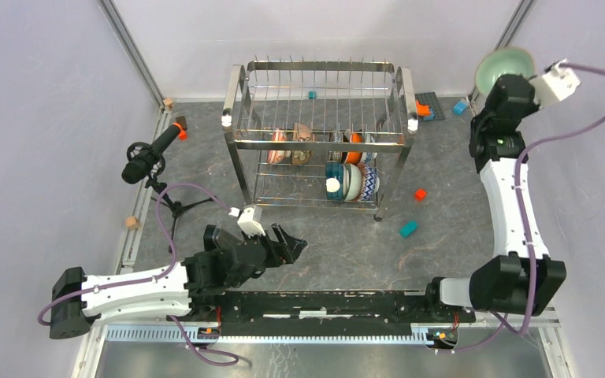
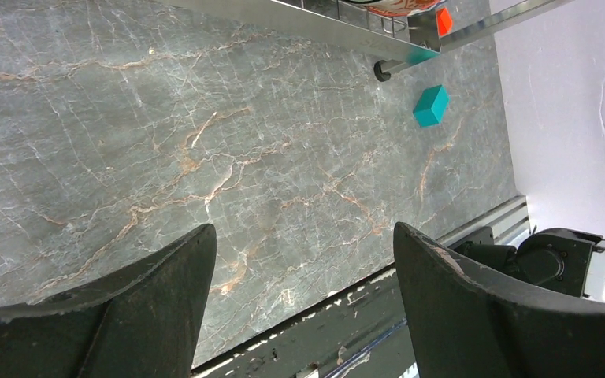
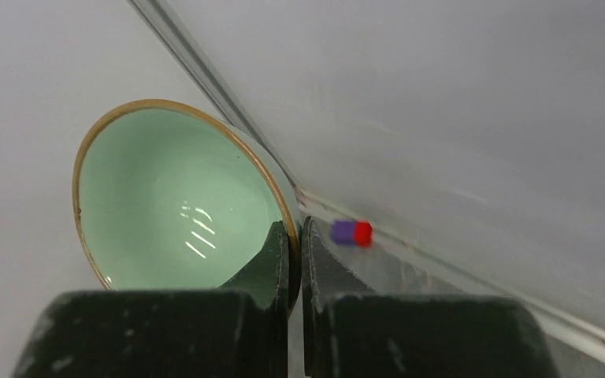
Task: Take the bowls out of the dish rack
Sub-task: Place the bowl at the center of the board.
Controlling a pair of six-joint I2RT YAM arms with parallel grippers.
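The steel wire dish rack (image 1: 321,142) stands at the middle back of the table. Several bowls stand on edge in its lower tier: red-patterned and brown ones (image 1: 290,146) at the left, an orange one (image 1: 353,147), and blue-and-white patterned ones (image 1: 353,182) at the front. My right gripper (image 1: 498,88) is raised at the far right corner, shut on the rim of a pale green bowl (image 1: 501,68), which also shows in the right wrist view (image 3: 175,193) with one finger inside it. My left gripper (image 1: 298,242) is open and empty, low over the table in front of the rack.
A microphone on a small tripod (image 1: 151,157) stands at the left. Toy blocks lie about: teal (image 1: 408,229), red (image 1: 420,194), blue (image 1: 460,107), and a purple-red one (image 3: 351,232) by the wall. An orange item (image 1: 426,106) on a dark mat sits to the right of the rack. Walls close in at the back and sides.
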